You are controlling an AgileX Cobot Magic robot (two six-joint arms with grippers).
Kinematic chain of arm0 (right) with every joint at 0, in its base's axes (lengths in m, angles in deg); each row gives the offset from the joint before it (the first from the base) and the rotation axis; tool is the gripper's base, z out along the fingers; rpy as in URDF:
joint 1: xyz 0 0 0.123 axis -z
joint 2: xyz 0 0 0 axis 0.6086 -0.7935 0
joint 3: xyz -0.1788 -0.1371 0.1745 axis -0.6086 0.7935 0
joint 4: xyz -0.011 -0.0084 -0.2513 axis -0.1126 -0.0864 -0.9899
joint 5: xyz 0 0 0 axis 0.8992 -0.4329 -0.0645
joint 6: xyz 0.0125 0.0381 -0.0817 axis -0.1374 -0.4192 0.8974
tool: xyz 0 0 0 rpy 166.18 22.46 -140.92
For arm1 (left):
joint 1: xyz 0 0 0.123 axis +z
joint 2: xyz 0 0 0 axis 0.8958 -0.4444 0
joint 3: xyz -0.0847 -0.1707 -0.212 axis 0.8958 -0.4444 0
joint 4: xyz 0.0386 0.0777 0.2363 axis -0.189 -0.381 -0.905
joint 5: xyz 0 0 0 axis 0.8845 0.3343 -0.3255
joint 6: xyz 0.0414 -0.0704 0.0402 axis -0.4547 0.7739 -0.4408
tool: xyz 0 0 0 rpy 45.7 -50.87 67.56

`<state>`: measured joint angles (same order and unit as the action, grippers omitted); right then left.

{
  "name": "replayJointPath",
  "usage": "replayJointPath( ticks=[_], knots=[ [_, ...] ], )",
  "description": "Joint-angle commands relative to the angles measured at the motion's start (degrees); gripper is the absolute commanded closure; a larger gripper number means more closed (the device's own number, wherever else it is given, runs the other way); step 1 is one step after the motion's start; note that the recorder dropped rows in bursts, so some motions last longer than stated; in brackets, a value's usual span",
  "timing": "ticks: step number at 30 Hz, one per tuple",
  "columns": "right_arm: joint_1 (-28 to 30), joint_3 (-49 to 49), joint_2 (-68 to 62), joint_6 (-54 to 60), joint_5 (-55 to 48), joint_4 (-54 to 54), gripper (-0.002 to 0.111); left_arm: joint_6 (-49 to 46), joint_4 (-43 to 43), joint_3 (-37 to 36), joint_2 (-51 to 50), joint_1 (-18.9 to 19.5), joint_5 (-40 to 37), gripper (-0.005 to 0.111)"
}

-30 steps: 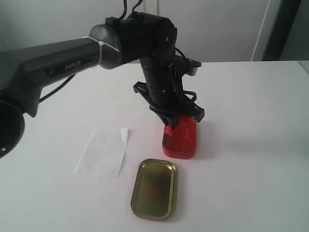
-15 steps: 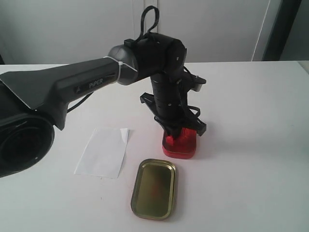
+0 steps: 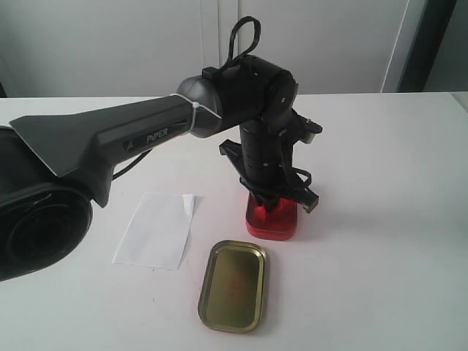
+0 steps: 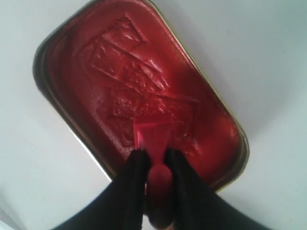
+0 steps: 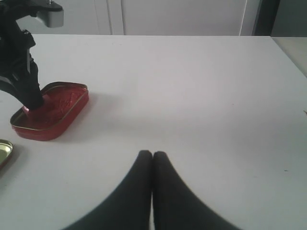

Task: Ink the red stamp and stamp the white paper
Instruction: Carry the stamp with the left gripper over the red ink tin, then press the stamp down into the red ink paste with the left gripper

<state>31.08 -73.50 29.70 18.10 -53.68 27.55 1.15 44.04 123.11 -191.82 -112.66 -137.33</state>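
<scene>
Neighbours: the gold tin lid lies hollow side up just in front of the red ink pad tin, near it but apart. The white paper lies flat to the left of both, with one far corner folded over.
In the way: the left arm's wrist stands upright over the tin and hides its far half in the exterior view (paper and lid are uncovered).
Edges: the tin's metal rim rings the ink all round, and the stamp is held over it, nearer one short end.
Open room: the white table stretches wide to the right of the tin and behind it.
Left gripper: the jaws are partly closed, pinching the narrow handle of the red stamp with one finger on each side. The stamp's block base is just above the ink, over rectangular imprints.
Right gripper: it is held up over the table, well apart from the tin, with its fingers pressed together.
</scene>
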Motion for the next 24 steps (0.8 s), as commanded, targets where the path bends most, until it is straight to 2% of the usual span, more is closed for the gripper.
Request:
replayJointPath(
  ticks=[1,24],
  knots=[
    [0.22,0.32,0.27,-0.14,0.76,-0.06,0.108,0.47,-0.19,0.35,-1.50,-0.27,-0.97,0.107],
    [0.22,0.32,0.27,-0.14,0.76,-0.06,0.108,0.47,2.33,0.49,-4.61,-0.27,-1.88,0.107]
  ],
)
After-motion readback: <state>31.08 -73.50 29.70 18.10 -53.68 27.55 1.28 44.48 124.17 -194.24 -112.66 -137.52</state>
